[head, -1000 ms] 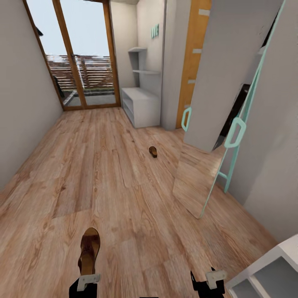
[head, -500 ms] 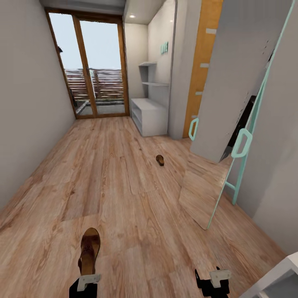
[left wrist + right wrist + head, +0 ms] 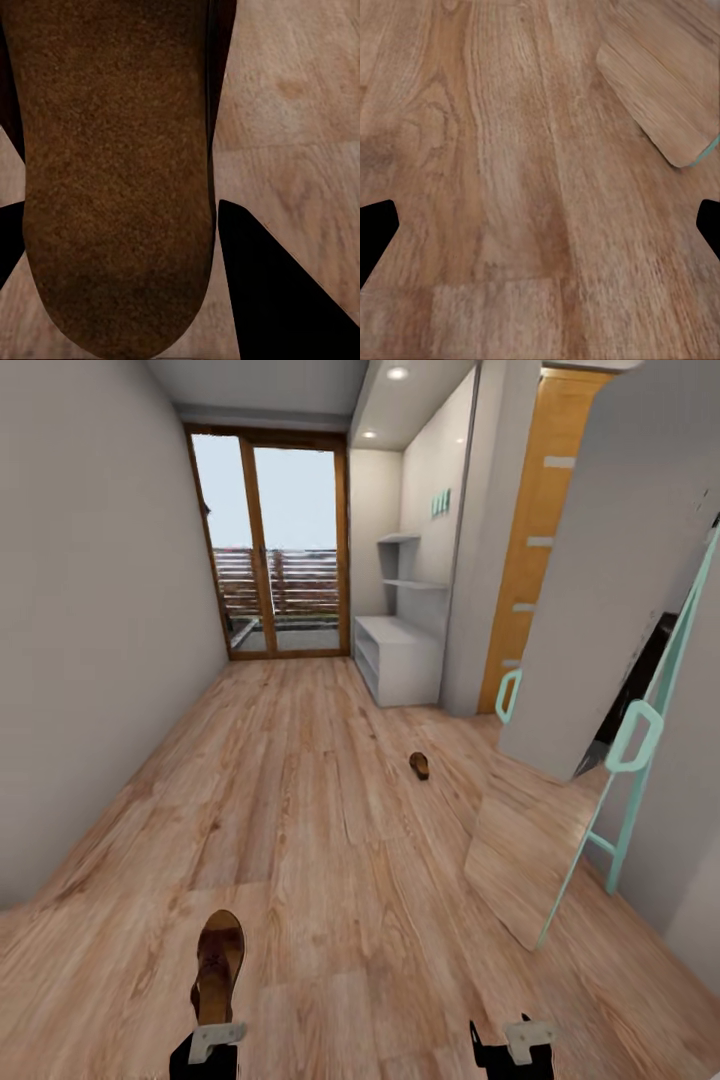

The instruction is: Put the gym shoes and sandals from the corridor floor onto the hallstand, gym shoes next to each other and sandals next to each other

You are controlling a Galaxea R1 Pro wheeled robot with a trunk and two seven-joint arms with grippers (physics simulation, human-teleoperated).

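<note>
My left gripper (image 3: 213, 1042) is shut on a brown sandal (image 3: 218, 963), which sticks out forward over the corridor floor (image 3: 320, 840). In the left wrist view the sandal's brown sole (image 3: 112, 172) lies between the dark fingers (image 3: 285, 300). My right gripper (image 3: 513, 1046) is open with nothing in it, and only floor planks show between its fingertips (image 3: 376, 229). A second sandal (image 3: 419, 765) lies on the floor far ahead. Beyond it the pale-grey hallstand (image 3: 402, 652) stands against the right wall. The gym shoes are out of view.
A tall mirror with a mint frame (image 3: 600, 780) leans on the right wall, its lower corner (image 3: 660, 112) close to my right arm. Glass doors (image 3: 275, 550) close the corridor's far end. A grey wall (image 3: 90, 660) runs along the left.
The whole view has shifted, so the camera moved: the hallstand and far sandal now sit lower and further right. Both grippers keep their places, the left still on the sandal.
</note>
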